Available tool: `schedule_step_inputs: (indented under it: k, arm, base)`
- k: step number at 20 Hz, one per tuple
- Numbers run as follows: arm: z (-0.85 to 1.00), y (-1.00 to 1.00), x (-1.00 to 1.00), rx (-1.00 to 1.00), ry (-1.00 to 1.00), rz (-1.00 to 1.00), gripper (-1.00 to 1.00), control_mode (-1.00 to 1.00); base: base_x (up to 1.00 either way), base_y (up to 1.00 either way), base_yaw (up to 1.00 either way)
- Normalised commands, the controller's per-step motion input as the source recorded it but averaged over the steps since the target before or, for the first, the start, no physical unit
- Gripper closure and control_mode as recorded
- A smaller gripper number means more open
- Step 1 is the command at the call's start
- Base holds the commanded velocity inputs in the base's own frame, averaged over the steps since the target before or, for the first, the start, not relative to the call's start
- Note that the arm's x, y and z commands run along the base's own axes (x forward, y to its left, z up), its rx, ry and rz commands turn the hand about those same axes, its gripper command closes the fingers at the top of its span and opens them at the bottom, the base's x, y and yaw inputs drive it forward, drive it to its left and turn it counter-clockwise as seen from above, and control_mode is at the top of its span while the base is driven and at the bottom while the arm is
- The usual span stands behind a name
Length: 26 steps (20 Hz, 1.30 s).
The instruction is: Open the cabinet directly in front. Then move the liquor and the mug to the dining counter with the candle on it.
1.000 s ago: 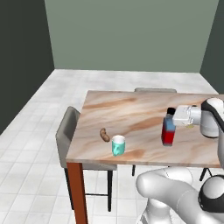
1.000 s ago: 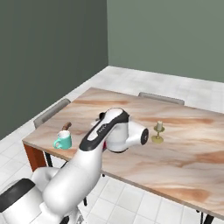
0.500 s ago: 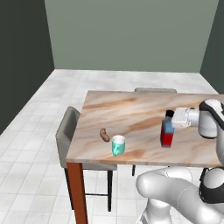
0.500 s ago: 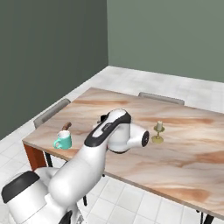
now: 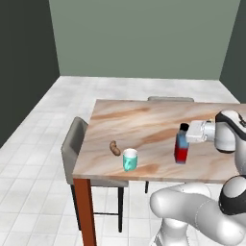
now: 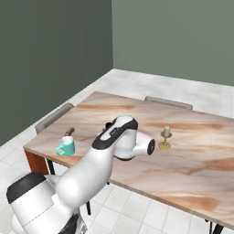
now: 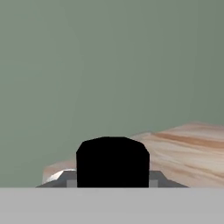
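surface: dining counter (image 5: 144, 117), 1 of. Marble-look top; everything I care abt now is on or over it.
chairs: 2 grey in view, one at the left end (image 5: 73, 146), one at the far side (image 5: 170, 99).
arm: 1 only, so no choice of which is nearer. Forearm reaches over the near-right part of the surface.
claw (image 5: 187, 136): comes at the bottle level, from the bottle's right in the left base view. Looks closed on the liquor's upper body, just under the cap; my read, since the fingers themselves are hidden.
liquor (image 5: 181, 146): 1 of. Upright, long axis vertical, at right angles to the claw's approach. Right of the mug, a bit further in from the near edge. Base at or just above the top, can't tell which. In the hand view its black cap sits dead centre at the bottom.
key relation: bottle is in the claw and over the target surface, so I judge the next move is straight down and let go, then back off sideways w/o tipping it.
mug (image 5: 129, 159): 1 of. Teal, upright, near the front edge, apart from the bottle.
candle (image 6: 165, 138): 1 of, in its holder, just beyond the hand in the right base view.
brown lump (image 5: 115, 148): 1 of, just behind-left of the mug.
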Motion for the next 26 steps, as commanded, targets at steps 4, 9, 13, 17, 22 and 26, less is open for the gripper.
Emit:
schedule_step_inputs:
  k: [4, 9, 13, 17, 22, 26]
  arm:
    - [-0.22, 0.0, 0.12, 0.0, 0.0, 0.0, 1.0, -1.0]
    - [-0.25, 0.0, 0.11, 0.0, -0.01, 0.0, 1.0, -1.0]
    - [-0.24, 0.0, 0.12, 0.0, -0.01, 0.0, 1.0, -1.0]
    - [-0.22, 0.0, 0.08, 0.0, -0.04, 0.0, 1.0, -1.0]
    - [-0.21, 0.0, 0.06, 0.0, -0.06, 0.0, 1.0, -1.0]
    - [-0.22, 0.0, 0.08, 0.0, -0.05, 0.0, 1.0, -1.0]
  base:
    - [0.0, 0.0, 0.0]
    - [0.0, 0.0, 0.0]
    - [0.0, 0.0, 0.0]
    - [0.0, 0.0, 0.0]
    - [0.0, 0.0, 0.0]
    - [0.0, 0.0, 0.0]
